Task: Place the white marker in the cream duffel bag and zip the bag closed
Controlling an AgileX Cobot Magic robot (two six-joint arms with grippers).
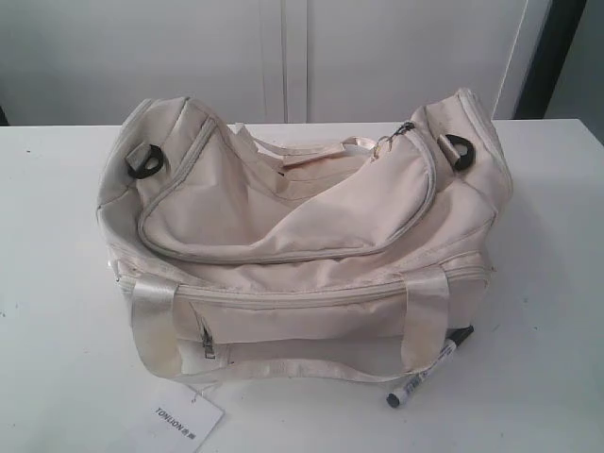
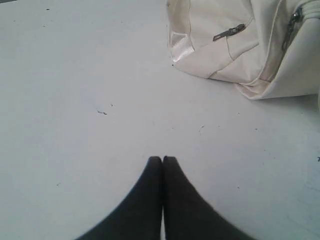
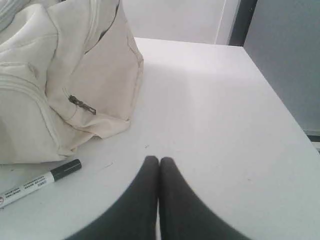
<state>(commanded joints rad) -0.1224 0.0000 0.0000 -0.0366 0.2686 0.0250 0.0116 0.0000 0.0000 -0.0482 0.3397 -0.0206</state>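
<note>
A large soft cream fabric duffel bag (image 1: 302,236) slumps in the middle of the white table (image 1: 547,283), its top panel sagging; a white paper tag (image 1: 179,420) lies at its front left corner; the slim white-barrelled marker with a black cap (image 1: 429,368) lies flat on the table just beside the bag's front right corner, outside it; the left gripper (image 2: 162,159) hangs over bare table near the bag, jaws pressed together on nothing; the right gripper (image 3: 159,159) likewise, closed and empty, near the marker.
</note>
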